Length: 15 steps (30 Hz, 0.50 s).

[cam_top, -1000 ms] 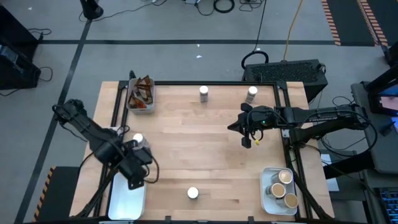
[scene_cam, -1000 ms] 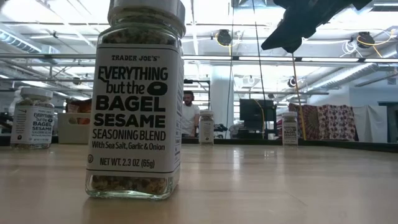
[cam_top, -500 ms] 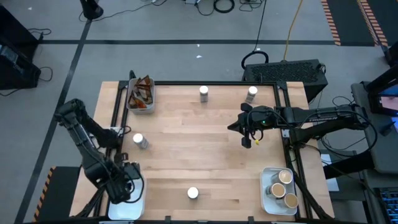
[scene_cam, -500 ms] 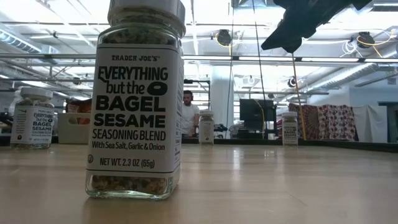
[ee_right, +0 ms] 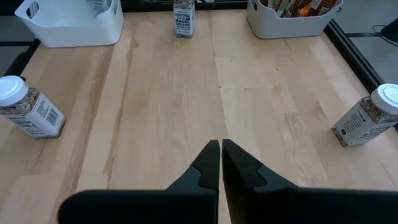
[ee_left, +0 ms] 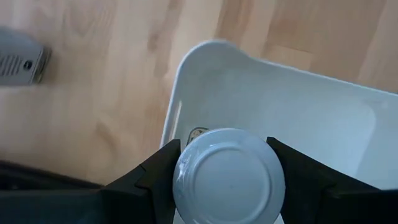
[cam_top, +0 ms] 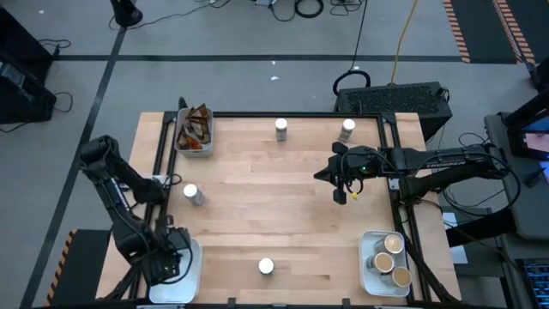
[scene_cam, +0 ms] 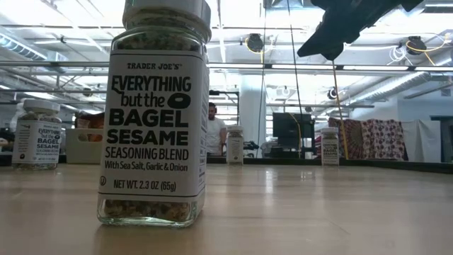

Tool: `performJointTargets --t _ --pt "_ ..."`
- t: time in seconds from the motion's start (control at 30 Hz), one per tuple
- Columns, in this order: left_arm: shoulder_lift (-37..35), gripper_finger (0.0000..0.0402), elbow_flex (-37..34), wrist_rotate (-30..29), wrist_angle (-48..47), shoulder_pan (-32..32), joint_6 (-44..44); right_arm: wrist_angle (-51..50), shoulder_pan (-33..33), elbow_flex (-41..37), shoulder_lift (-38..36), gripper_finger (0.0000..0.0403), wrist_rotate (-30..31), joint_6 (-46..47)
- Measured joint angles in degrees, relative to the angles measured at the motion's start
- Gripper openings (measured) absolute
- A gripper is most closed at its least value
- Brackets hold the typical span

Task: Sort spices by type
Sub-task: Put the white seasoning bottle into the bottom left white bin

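My left gripper (cam_top: 165, 263) is at the table's near left corner, over a white tray (cam_top: 189, 276), shut on a white-lidded spice jar (ee_left: 229, 175); in the high view the gripper hides this jar. More white-lidded jars stand upright on the wood: at the near edge (cam_top: 266, 267), left of centre (cam_top: 193, 194), and two at the far edge (cam_top: 280, 127) (cam_top: 346, 129). My right gripper (cam_top: 341, 194) hovers shut, with nothing in it, right of the table's middle. My left gripper pinches the jar between its two fingers (ee_left: 158, 177), one on either side of the jar's body just under the white lid (ee_left: 186, 180). The fingers come from above, pointing down. The jar is upright inside the tray's outline (ee_left: 298, 106); whether its base touches the tray is hidden.
At the far left, a white tray (cam_top: 195, 146) holds dark brown sachets. Another white tray (cam_top: 369, 276) at the near right holds tan-lidded jars. Bare wood lies between them across the table's middle. Black rails run along the table's left and right edges.
My left gripper has swung toward the table's near left corner and sunk, from beside the jar left of centre to above the white tray, carrying its jar upright. Most of the move came early; lately it has only crept on.
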Motion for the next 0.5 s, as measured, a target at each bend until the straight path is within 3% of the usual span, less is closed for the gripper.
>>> performJointTargets --t 0.27,0.5 --pt "-1.25 0.0206 -0.34 -6.42 -0.92 -5.51 -8.2 0.0 0.0 0.0 0.0 0.0 0.01 0.0" --pt "-1.25 0.0206 -2.31 -6.51 -1.15 -9.7 -14.38 0.0 0.01 0.0 -0.01 0.0 0.02 0.0"
